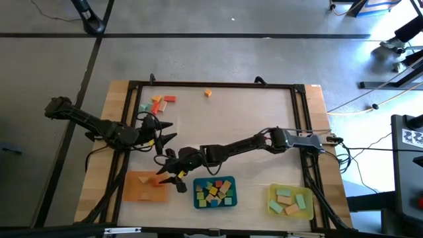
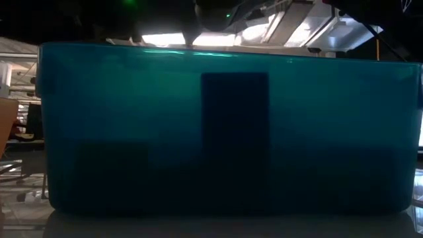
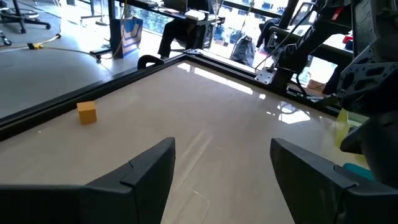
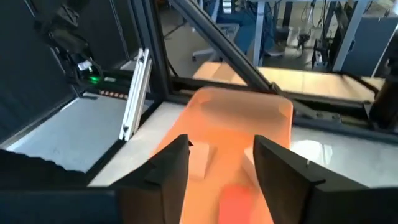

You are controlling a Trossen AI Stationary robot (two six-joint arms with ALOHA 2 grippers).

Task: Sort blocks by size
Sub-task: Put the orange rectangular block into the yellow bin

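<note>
High view: right gripper (image 1: 173,176) over orange tray (image 1: 132,192), fingers parted, nothing between them; blocks (image 1: 215,191) mostly in teal tray (image 1: 196,203) and yellow tray (image 1: 272,207). Left gripper (image 1: 162,131) wide apart, idle near loose blocks at the table's far left.

Blocks (image 1: 215,192) in middle tray (image 1: 230,200)

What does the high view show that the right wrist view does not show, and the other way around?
Only the high view shows the teal tray, the yellow tray, the lone orange block far off, the loose blocks near the table's corner, and the left gripper.

Only the right wrist view shows up close a red block lying in the tray below the open fingers.

Both show the orange tray and the right gripper above it.
</note>
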